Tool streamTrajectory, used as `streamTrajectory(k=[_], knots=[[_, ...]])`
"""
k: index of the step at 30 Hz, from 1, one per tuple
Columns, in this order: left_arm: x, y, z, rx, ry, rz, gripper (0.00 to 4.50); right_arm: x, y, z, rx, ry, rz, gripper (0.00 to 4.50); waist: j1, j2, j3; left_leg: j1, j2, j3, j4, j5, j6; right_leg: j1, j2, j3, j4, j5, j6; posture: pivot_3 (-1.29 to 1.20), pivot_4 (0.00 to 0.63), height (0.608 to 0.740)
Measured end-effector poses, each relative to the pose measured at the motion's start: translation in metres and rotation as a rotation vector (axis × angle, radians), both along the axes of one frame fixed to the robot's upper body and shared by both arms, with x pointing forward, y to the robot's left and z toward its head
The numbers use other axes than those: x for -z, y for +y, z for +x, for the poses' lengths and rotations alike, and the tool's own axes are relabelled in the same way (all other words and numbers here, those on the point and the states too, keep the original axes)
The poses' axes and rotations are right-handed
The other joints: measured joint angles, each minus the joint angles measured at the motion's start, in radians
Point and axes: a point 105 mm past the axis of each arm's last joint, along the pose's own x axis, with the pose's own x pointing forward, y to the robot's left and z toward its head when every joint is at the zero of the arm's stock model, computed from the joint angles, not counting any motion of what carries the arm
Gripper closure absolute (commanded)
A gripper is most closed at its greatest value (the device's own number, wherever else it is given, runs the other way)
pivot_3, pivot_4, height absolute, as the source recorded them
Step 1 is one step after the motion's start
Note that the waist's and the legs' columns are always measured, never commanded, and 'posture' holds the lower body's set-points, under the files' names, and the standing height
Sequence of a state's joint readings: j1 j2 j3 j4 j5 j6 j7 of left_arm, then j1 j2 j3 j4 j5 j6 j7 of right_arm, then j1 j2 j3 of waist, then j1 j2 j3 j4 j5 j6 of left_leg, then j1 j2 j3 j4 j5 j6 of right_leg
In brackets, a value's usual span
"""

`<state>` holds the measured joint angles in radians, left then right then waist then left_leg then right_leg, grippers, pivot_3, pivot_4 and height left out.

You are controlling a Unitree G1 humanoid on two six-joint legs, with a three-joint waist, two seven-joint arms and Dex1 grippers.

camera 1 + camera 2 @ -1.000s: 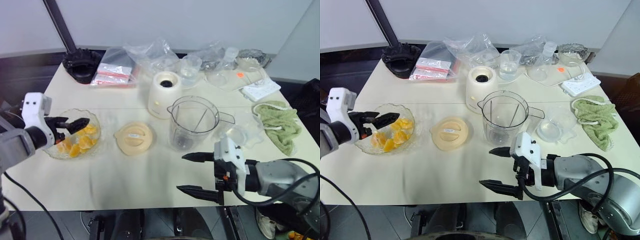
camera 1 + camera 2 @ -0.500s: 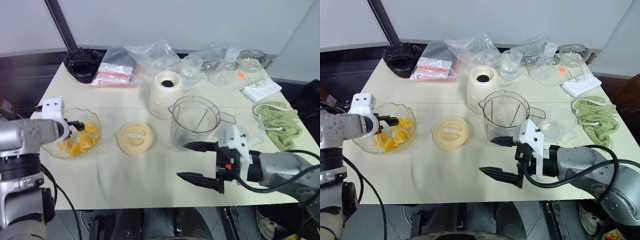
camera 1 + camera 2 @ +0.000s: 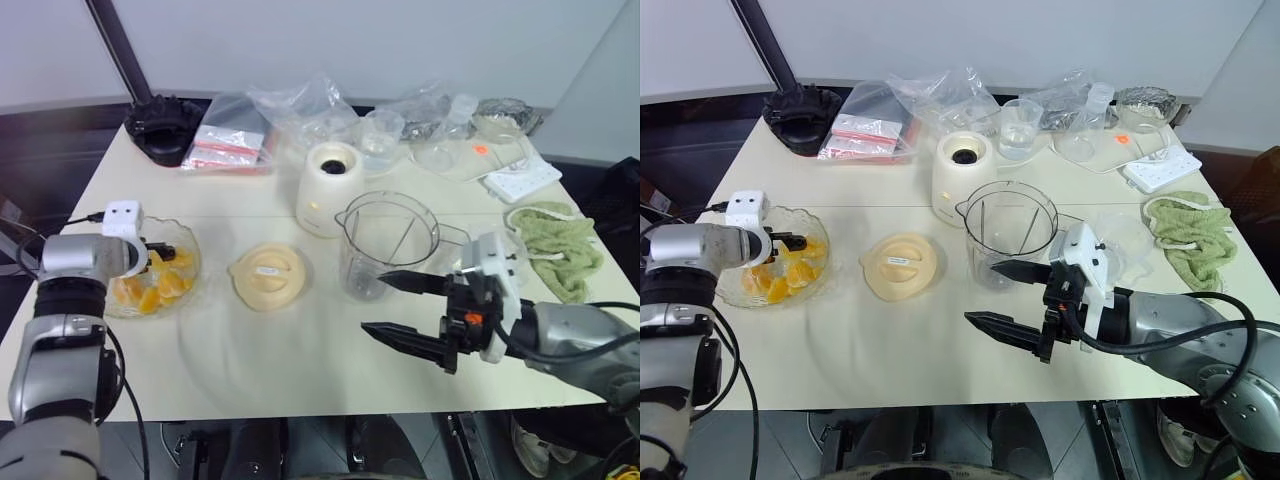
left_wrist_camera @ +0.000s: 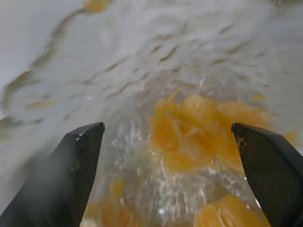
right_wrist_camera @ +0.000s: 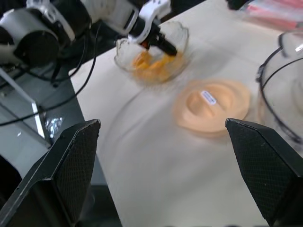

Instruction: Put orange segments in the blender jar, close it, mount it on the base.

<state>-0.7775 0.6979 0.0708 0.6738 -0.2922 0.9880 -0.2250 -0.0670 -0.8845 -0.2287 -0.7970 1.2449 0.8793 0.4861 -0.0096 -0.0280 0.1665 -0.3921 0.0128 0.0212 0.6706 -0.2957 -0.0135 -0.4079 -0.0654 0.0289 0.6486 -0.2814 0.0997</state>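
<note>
pale cream rectangular tabletop (image 3: 250, 360), matte, with a faint seam running across behind the middle; light grey wall behind, dark floor on both sides, a black slanted pole (image 3: 118, 50) rising from a black clamp-like foot (image 3: 163, 128) at the far left corner.

near the left edge, a scalloped clear glass bowl (image 3: 190, 268) holding the small yellow-orange citrus segments (image 4: 199, 132). left gripper (image 3: 790, 243) dipped over that bowl, black fingers spread wide with nothing between them; possibly touching the fruit, hard to tell through the blurred glass.

at the centre, a flat round cream-yellow lid (image 3: 267, 275) lying on the table, just left of the large clear plastic blender jar (image 3: 388, 245), upright and uncovered, handle towards the right, apparently no fruit inside. directly behind the jar, the squat cream-white blender base (image 3: 328, 188) with its dark socket up, apart from the jar.

right gripper (image 3: 398, 310) hovering well above the table before the jar, fingers parted wide and empty, tips pointing left.

along the far edge, crumpled clear plastic bags (image 3: 300, 110), red-and-white sachets (image 3: 228, 150), a clear plastic cup (image 3: 380, 138), a white power strip (image 3: 520, 180). at the right edge, a rumpled green cloth (image 3: 560, 245).
</note>
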Motion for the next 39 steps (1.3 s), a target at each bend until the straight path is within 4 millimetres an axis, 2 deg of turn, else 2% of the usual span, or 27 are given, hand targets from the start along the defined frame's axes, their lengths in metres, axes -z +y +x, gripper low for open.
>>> streamTrajectory(k=[11,14,15,21,28,33,36,39], knots=[[0.008,-0.015,0.012,0.095,0.029,-0.001,0.00,0.006,-0.004,0.008,0.078,-0.019,-0.031,0.06,0.007,0.001,-0.001,0.001,0.000,0.000,0.000,0.000,0.000,0.000,0.000,0.000,0.002,0.000,0.000,0.00,0.150,0.740],[0.009,-0.020,0.014,0.107,0.040,0.010,0.85,0.007,-0.005,0.008,0.087,-0.021,-0.036,0.00,0.016,0.002,-0.001,0.001,0.000,0.000,0.001,0.001,0.000,0.001,0.001,-0.001,0.002,0.000,0.000,0.00,0.150,0.740],[0.010,-0.022,0.014,0.112,0.043,0.007,1.29,0.007,-0.005,0.009,0.090,-0.020,-0.038,0.00,0.018,0.002,-0.001,0.001,0.000,0.000,0.001,0.001,0.000,0.001,0.001,-0.001,0.002,0.000,0.000,0.00,0.150,0.740],[0.012,-0.029,0.014,0.136,0.068,0.019,4.41,0.002,-0.004,0.013,0.118,-0.047,-0.033,0.00,0.020,0.002,-0.001,0.001,0.000,0.000,0.002,0.000,0.000,0.001,0.001,-0.002,0.003,0.000,0.000,0.00,0.150,0.740],[0.013,-0.029,0.008,0.124,0.091,0.001,4.46,0.002,-0.001,0.015,0.120,-0.050,-0.033,0.00,0.018,0.002,-0.001,0.000,0.000,0.000,0.006,0.000,0.001,0.002,0.001,-0.002,0.004,0.000,0.000,0.00,0.150,0.740],[0.004,-0.029,-0.001,0.131,0.120,-0.038,4.46,0.005,0.000,0.015,0.110,-0.048,-0.045,0.00,0.014,0.001,0.000,-0.001,0.001,-0.001,0.007,0.000,0.001,0.001,0.002,-0.002,0.004,0.000,0.000,0.00,0.150,0.740],[-0.016,-0.027,-0.005,0.144,0.112,-0.073,4.46,0.006,0.000,0.015,0.105,-0.046,-0.044,0.00,0.014,0.000,0.000,-0.004,0.001,-0.002,0.008,0.000,0.001,-0.001,0.002,-0.002,0.004,0.000,0.000,0.00,0.150,0.740],[-0.058,-0.018,-0.005,0.145,0.060,-0.095,4.46,0.010,0.001,0.017,0.099,-0.034,-0.040,0.00,0.014,0.000,0.000,-0.009,0.001,-0.003,0.010,0.000,0.001,-0.004,0.003,-0.004,0.004,0.000,0.000,0.00,0.150,0.740]])
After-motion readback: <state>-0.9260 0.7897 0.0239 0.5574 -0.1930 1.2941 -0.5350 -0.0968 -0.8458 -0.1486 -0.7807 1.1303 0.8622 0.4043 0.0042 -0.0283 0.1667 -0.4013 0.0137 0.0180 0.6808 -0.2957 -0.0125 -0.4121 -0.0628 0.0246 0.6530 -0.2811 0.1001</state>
